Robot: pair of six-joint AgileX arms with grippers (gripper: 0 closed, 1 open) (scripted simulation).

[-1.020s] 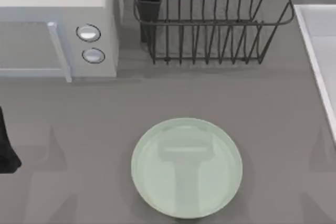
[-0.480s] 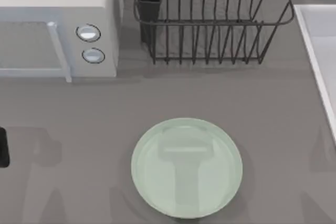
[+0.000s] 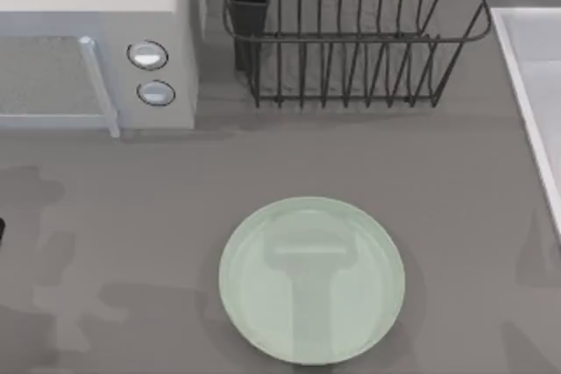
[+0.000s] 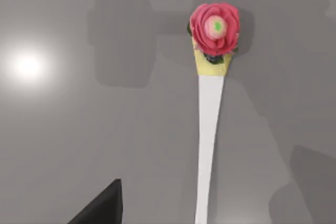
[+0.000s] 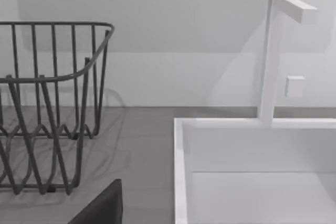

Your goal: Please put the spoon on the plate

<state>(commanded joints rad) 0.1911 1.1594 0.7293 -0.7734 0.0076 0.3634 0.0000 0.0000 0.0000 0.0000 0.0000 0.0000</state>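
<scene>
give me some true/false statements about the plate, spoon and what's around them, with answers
1. The plate has nothing on it. True.
2. The spoon lies on the plate. False: in the left wrist view it lies on the grey table.
3. The spoon's handle ends in a red ornament. True.
4. The wire rack stands at the table's front edge. False: it is behind the plate, beside the microwave.
5. A sink sits beside the rack. True.
</scene>
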